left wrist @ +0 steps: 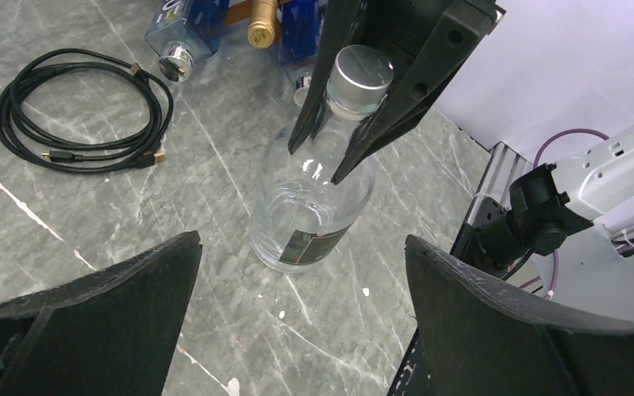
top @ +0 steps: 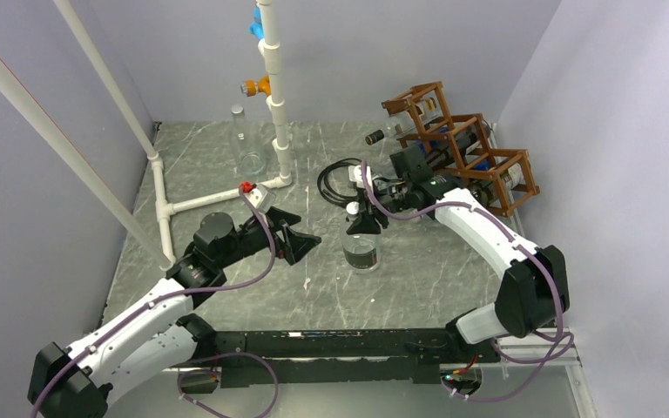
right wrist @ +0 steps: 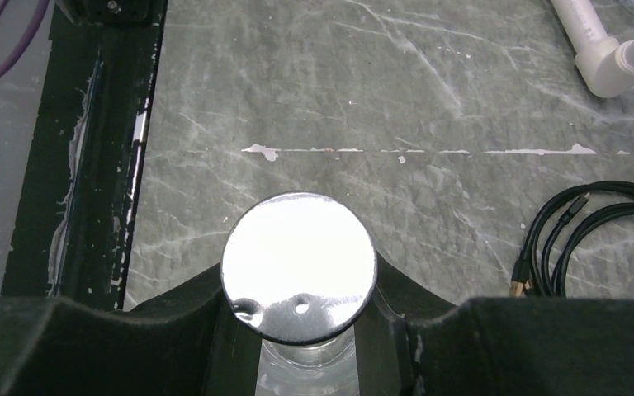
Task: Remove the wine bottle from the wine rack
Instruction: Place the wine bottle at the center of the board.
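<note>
- The grey marbled table (top: 331, 300) fills the middle of the overhead view, with pale walls on three sides.
- The white pipe frame (top: 274, 104) stands at the upper left of that view, with one post rising past the top edge.
- The wine rack (top: 466, 144) sits at the upper right, against the right wall. Its reddish-brown wooden cells are set diamond-wise, and bottles lie in them.
- One racked bottle's dark-capped neck (top: 381, 136) pokes out toward the left.
- The right arm reaches from the lower right up to the centre. The right gripper (top: 366, 218) points mostly sideways, tilted somewhat down, and its dark fingers (left wrist: 417, 78) are clamped on the bottle neck just under the cap.
- The left arm comes in from the lower left. The left gripper (top: 299, 237) is spread wide and holds nothing. It is aimed at the bottle from the left and is apart from it.
- The wine bottle (top: 362, 252) is clear glass with a dark label low on its side. It stands upright at the centre of the table, off the rack and to its lower left.
- A second clear bottle (top: 248, 150) stands by the pipe frame at the upper left.
- A coiled black cable (top: 335, 178) lies flat between the pipe frame and the rack.
- The bottle's silver cap (right wrist: 299, 268) fills the lower centre of the right wrist view, between the two fingers.
</note>
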